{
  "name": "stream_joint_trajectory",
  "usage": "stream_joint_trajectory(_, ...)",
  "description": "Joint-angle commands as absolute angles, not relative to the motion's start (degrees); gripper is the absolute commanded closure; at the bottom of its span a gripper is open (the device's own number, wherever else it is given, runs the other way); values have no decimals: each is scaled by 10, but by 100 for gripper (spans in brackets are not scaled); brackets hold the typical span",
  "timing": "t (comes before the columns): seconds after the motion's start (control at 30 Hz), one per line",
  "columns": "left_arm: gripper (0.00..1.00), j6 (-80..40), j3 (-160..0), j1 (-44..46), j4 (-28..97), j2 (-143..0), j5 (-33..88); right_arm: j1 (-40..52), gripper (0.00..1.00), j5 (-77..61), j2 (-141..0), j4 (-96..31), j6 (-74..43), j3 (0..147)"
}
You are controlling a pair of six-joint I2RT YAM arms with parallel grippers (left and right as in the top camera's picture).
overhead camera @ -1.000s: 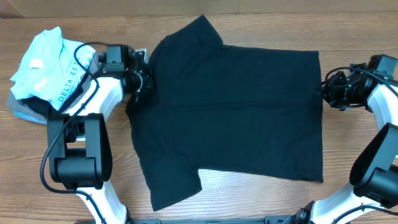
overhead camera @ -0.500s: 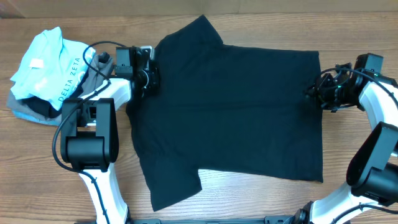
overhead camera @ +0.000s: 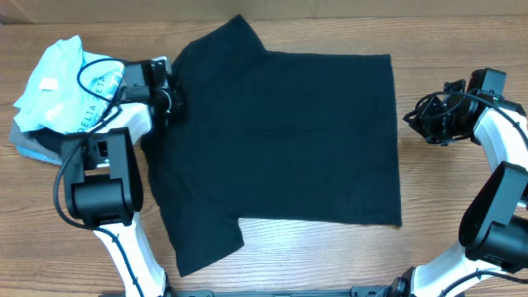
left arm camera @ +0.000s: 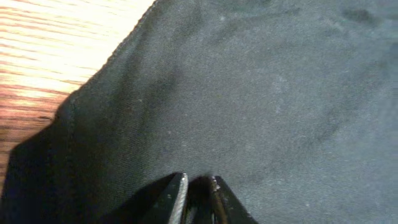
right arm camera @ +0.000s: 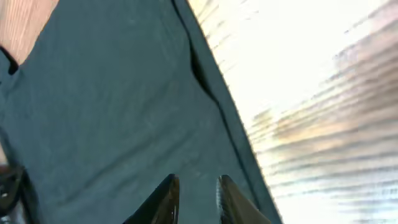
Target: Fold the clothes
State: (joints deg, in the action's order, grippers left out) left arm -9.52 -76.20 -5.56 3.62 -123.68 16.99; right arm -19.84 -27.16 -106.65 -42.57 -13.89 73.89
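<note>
Black T-shirt (overhead camera: 280,140): lying flat, long axis running arm to arm.
Left gripper (overhead camera: 171,106): touching neck end; cannot tell whether clamping.
Right gripper (overhead camera: 417,124): hovering just beside hem, fingers slightly parted.

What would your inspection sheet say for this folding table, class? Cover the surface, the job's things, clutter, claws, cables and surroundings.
Surface: wooden table, wood showing around the clothes.
Job's things: black T-shirt spread flat, not yet folded.
Clutter: light blue shirt heaped on a grey garment at the left.
Claws: left claw tips nearly together on the T-shirt's left edge, grip unclear; right claw slightly open, empty, off the opposite edge.
Cables: black cable looping by the left arm; cable bundle at the right wrist.
Surroundings: nothing seen.
</note>
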Motion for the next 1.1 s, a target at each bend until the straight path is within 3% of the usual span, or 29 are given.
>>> stream_joint_trajectory(0.0, 77, -103, -774, -55, 50, -1244, 211, -176, 81, -264, -1057, -403, -135, 707)
stream_joint_trajectory(0.2, 67, -102, -791, -55, 95, -1164, 223, -131, 92, -153, -1059, -393, -203, 648)
stream_joint_trajectory(0.43, 60, -90, -821, -55, 209, -1031, 223, -135, 96, 38, -1059, -378, -304, 596)
stream_joint_trajectory(0.57, 59, -74, -830, -55, 298, -965, 222, -162, 96, -17, -1059, -373, -295, 614)
stream_joint_trajectory(0.67, 59, -63, -830, -55, 362, -927, 207, -180, 87, -107, -1057, -382, -256, 642)
stream_joint_trajectory(0.77, 57, -59, -830, -55, 428, -892, 195, -188, 62, -220, -1049, -397, -197, 665)
stream_joint_trajectory(0.8, 56, -58, -830, -55, 447, -883, 195, -190, 58, -251, -1045, -407, -186, 671)
stream_joint_trajectory(1.07, 56, -83, -830, -55, 637, -834, 196, -190, 51, -328, -945, -455, -175, 680)
